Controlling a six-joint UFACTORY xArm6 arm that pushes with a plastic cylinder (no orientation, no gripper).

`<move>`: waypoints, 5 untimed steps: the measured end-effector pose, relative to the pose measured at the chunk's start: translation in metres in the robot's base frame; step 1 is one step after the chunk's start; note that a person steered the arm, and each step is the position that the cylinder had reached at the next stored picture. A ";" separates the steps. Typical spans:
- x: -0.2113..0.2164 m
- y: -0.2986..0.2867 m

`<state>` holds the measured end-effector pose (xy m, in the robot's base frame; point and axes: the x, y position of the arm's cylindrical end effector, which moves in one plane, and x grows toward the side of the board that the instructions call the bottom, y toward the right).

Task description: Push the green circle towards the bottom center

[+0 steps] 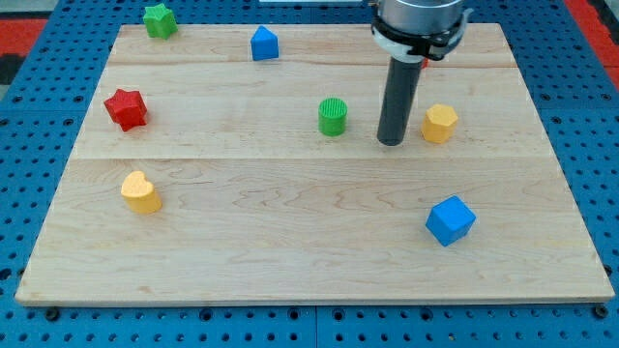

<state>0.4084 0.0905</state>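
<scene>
The green circle [333, 116] is a small upright cylinder standing on the wooden board [290, 251], a little above the board's middle. My tip [392, 142] is on the board to the right of the green circle, with a clear gap between them. The tip stands between the green circle and a yellow hexagon [439, 123], close to the hexagon's left side and not touching it.
A blue house-shaped block [264, 43] is at the top centre. A green star [160, 20] is at the top left. A red star [126, 108] is at the left. A yellow heart [141, 192] is at the lower left. A blue cube [451, 220] is at the lower right.
</scene>
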 end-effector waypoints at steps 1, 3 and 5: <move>-0.030 -0.004; -0.031 -0.079; -0.056 -0.097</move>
<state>0.3529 -0.0060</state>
